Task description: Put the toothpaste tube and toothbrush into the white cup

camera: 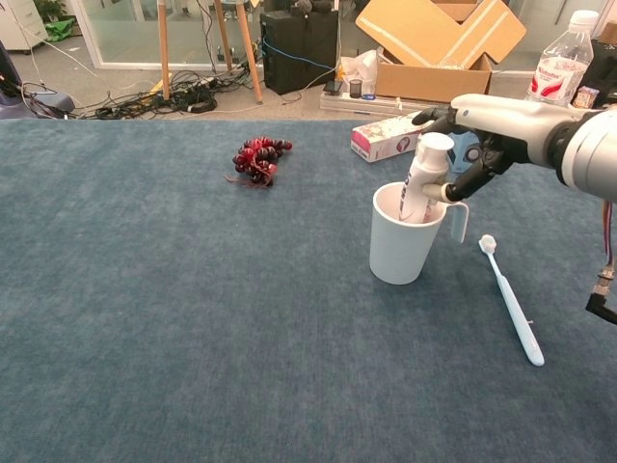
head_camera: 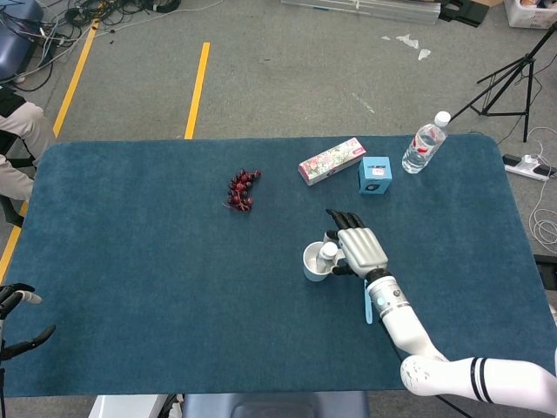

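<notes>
Right robot hand (camera: 482, 145) at toothpaste tube (camera: 421, 179) | toothbrush (camera: 512, 300) beside cup (camera: 403, 247)

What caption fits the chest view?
Right hand holds the toothpaste tube in the white cup; toothbrush lies beside.

The white cup (camera: 405, 236) hides the toothpaste tube's (camera: 422, 178) lower half (chest view).

1. The right robot hand (camera: 479, 145) holds the toothpaste tube (camera: 421, 179) upright, its lower end inside the white cup (camera: 406, 234).
2. The toothbrush (camera: 511, 301) lies on the desk (camera: 193, 318) below the robot hand.
</notes>
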Robot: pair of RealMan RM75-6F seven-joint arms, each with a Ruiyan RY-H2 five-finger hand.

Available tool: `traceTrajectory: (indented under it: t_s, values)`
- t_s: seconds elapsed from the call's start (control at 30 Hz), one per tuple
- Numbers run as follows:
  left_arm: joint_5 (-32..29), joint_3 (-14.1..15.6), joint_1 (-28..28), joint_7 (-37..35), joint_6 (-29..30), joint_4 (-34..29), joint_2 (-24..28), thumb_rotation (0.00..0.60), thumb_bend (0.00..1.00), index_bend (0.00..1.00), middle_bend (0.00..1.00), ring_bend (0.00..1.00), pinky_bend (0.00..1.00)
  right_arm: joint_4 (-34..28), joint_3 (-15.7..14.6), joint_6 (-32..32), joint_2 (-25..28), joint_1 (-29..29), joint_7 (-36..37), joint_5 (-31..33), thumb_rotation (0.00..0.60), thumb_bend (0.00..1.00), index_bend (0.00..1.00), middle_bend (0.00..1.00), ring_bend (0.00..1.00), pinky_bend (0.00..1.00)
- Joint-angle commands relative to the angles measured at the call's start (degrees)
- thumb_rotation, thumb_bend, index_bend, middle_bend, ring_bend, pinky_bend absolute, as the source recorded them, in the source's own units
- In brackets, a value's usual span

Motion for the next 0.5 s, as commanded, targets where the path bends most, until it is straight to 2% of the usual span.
traceTrajectory:
  t_s: [0.03,0.3,0.5]
  values:
    - [-0.01,-0.02,0.01,-0.05,0.03,-0.01,0.02,0.600,0.03,0.47,0.36,0.31,0.38,0.03,-0.05,-0.09,0.05,0.00,0.07,-0.05,0.600,0.27,0.48,0.06,0.00,0.06]
    - [0.02,0.00,0.02,0.07,0.00,-0.02,0.03,0.600,0.03,0.47,0.36,0.31,0.38,-0.10,-0.25,-0.42,0.39,0.06,0.19,-0.12,0.600,0.24,0.38,0.06,0.00,0.06]
    - [-0.01,-0.01,0.02,0.11,-0.02,-0.04,0.02,0.600,0.03,0.47,0.36,0.31,0.38,-0.24,-0.22,-0.30,0.53,-0.03,0.60,-0.49,0.600,0.23,0.36,0.06,0.00,0.06]
